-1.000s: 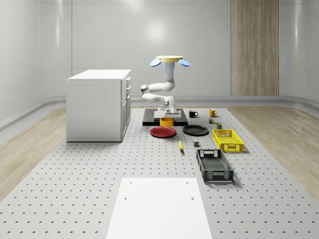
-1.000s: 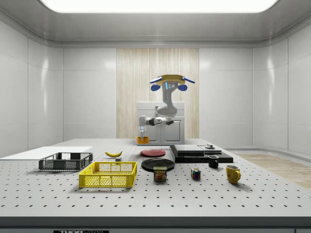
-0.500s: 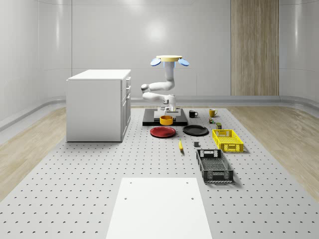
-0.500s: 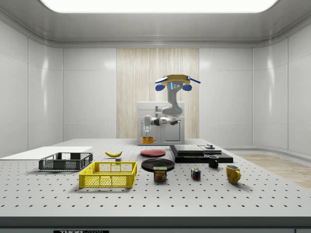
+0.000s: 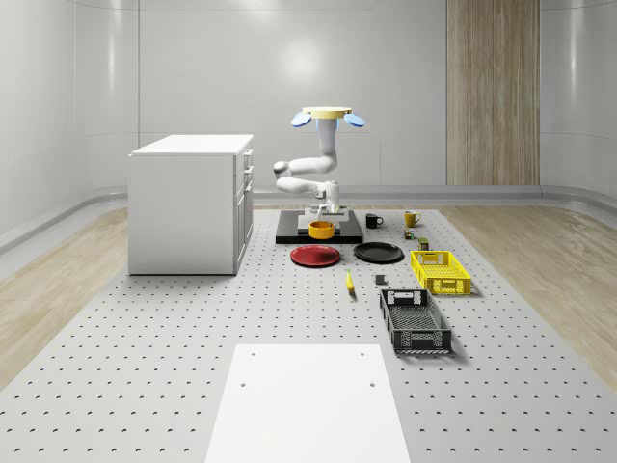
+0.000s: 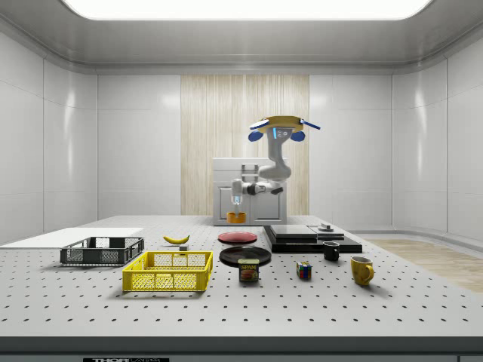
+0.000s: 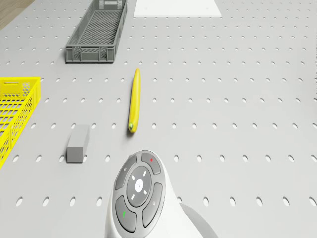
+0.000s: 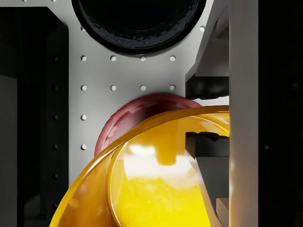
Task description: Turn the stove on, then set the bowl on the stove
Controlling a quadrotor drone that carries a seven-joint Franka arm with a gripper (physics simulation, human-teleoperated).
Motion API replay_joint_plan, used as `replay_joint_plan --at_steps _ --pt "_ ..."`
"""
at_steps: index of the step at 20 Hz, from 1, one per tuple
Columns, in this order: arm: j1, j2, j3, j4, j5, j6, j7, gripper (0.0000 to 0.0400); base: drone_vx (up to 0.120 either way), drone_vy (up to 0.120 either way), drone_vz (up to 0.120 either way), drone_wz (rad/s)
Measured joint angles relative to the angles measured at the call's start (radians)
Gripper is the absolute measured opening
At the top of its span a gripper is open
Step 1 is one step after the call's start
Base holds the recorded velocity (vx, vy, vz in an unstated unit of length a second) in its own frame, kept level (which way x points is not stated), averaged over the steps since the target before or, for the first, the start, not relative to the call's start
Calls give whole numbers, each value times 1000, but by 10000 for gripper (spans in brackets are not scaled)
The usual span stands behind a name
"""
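Note:
The drone [image 5: 328, 116] hovers above the table near the black stove [image 5: 347, 234], its arm bent down and forward. The gripper [image 5: 323, 214] is shut on the rim of the orange bowl [image 5: 321, 230], one finger inside and one outside, as the wrist view shows at the gripper [image 8: 204, 116] and the bowl [image 8: 151, 184]. In the side view the bowl [image 6: 236, 218] hangs off the table over the red plate [image 6: 238, 237], to the left of the stove [image 6: 309, 238]. The stove's knob [image 6: 326, 227] sits on its far end.
A black plate [image 5: 378, 253] lies beside the red plate [image 5: 315, 256]. A white cabinet [image 5: 191, 203] stands at the whole-scene view's left. A banana [image 7: 133, 106], a grey block [image 7: 78, 144], a yellow crate [image 5: 440, 271] and a grey crate [image 5: 415, 320] lie nearer the front. Mugs [image 6: 361, 269] stand by the stove.
The drone, arm and held bowl have moved toward the side view's right, closer to the stove. The bowl stays gripped and clear of the table.

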Motion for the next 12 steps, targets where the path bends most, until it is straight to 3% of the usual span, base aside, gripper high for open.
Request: replay_joint_plan --at_steps 10,12 --pt "2 3 -1 0 -2 -3 -2 100 -120 16 0 0" --pt "2 4 -1 0 -2 -4 -2 100 -120 -100 0 0"
